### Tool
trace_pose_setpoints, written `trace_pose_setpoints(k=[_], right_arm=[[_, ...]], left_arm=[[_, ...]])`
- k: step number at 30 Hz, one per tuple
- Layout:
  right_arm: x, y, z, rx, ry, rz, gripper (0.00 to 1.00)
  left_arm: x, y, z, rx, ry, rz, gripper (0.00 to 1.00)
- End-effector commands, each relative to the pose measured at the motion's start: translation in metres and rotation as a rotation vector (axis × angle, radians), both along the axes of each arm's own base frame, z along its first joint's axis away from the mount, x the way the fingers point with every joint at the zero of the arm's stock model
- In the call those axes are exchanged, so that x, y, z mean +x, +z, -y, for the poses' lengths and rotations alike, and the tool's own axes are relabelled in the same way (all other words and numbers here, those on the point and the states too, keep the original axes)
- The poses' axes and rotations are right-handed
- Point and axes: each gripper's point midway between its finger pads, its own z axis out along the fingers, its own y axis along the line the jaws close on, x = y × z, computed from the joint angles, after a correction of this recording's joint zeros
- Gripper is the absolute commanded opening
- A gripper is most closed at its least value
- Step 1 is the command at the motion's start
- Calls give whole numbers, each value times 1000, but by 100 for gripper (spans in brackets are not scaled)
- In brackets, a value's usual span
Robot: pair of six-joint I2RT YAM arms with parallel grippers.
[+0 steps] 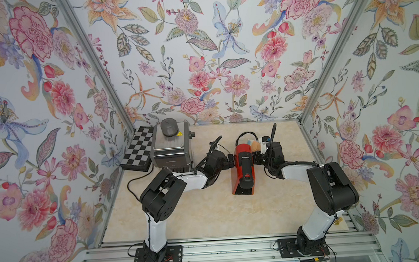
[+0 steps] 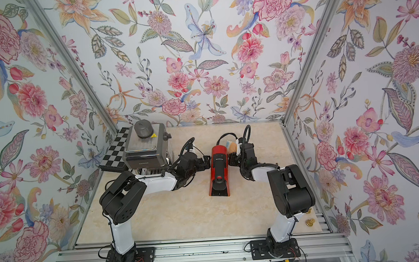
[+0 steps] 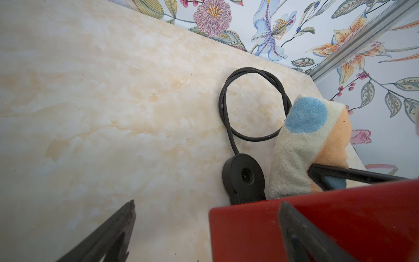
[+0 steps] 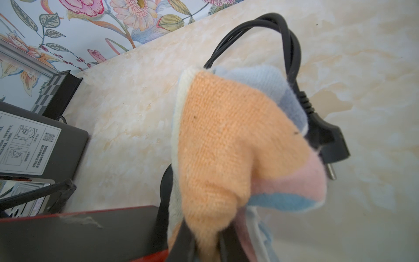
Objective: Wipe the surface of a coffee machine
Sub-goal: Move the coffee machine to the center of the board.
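Cloth held at the back of the coffee machine

The right gripper (image 4: pixel 204 246) is clamped on the multicoloured cloth (image 4: pixel 226 147) beside the rear of the red coffee machine (image 1: pixel 243 169), mid-worktop (image 1: pixel 208 211). The left gripper (image 1: pixel 231 159) stands open at the machine's opposite side.

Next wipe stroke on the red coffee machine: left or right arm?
Right. The right gripper is shut on the cloth, at the coffee machine rear right side. The left gripper is open, holds no cloth, and sits at the opposite side.
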Motion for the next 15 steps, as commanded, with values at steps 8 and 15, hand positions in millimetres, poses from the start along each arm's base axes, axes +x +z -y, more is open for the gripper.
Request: trace_pose_setpoints(k=[8, 15], right_arm=[[-64, 28, -97, 149, 402, -45, 0], [-55, 48, -36, 50, 221, -71, 0]], left_arm=[[-69, 92, 83, -92, -232, 130, 99], [-49, 149, 57, 43, -185, 244, 99]])
